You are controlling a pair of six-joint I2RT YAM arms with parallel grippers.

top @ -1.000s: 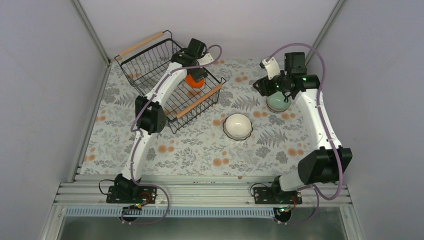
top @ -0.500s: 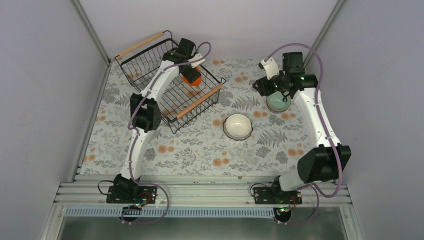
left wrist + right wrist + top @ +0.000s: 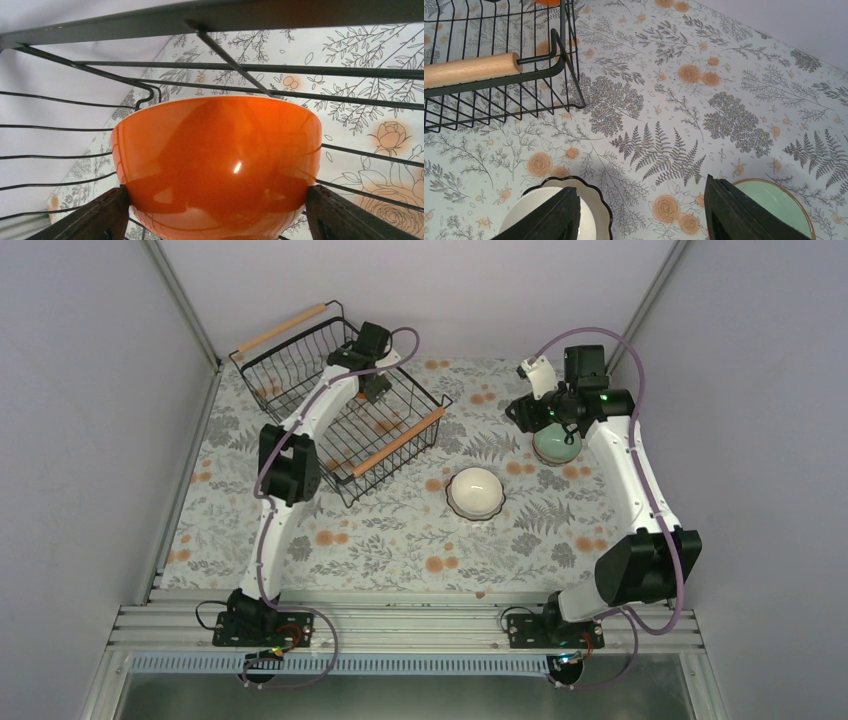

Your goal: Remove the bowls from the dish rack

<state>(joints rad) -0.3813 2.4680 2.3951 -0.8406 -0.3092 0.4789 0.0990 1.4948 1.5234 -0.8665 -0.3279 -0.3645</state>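
Orange bowl [image 3: 215, 160] seen inside dish rack [image 3: 398, 442], flanked by left jaws, clamping not discernible; right jaws held apart, empty, right of rack.

White arms [image 3: 320, 405], black joints [image 3: 290, 462] (purple cables [image 3: 647, 390])

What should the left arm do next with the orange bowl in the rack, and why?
Probably squeeze the left claw shut on the orange bowl before any lift. Its fingers sit on either side of the bowl's lower wall, inside the rack, but I can't tell whether they press it firmly.
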